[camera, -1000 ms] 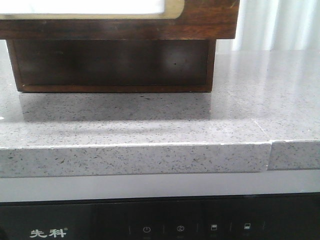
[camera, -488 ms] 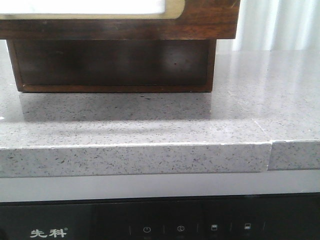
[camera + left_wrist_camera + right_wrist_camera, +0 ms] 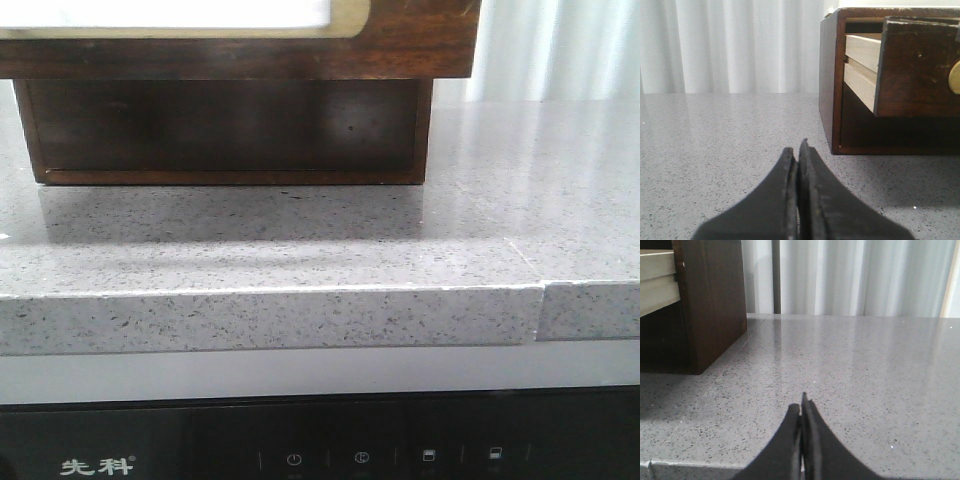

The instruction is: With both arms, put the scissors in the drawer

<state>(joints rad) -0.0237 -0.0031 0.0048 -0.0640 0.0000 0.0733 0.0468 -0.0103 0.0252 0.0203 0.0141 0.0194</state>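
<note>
The scissors are out of view in every frame. A dark wooden cabinet (image 3: 230,120) stands on the grey speckled counter (image 3: 300,260), and its drawer (image 3: 917,65) is pulled out, with pale wooden sides and a round brass knob (image 3: 955,77). The cabinet also shows in the right wrist view (image 3: 705,305). My left gripper (image 3: 796,150) is shut and empty, low over the counter to the left of the cabinet. My right gripper (image 3: 801,407) is shut and empty, near the counter's front edge to the right of the cabinet. Neither gripper shows in the front view.
White curtains (image 3: 740,45) hang behind the counter. The counter's front edge (image 3: 300,320) has a seam at the right (image 3: 540,300). Below it is a black appliance panel (image 3: 300,450) with white markings.
</note>
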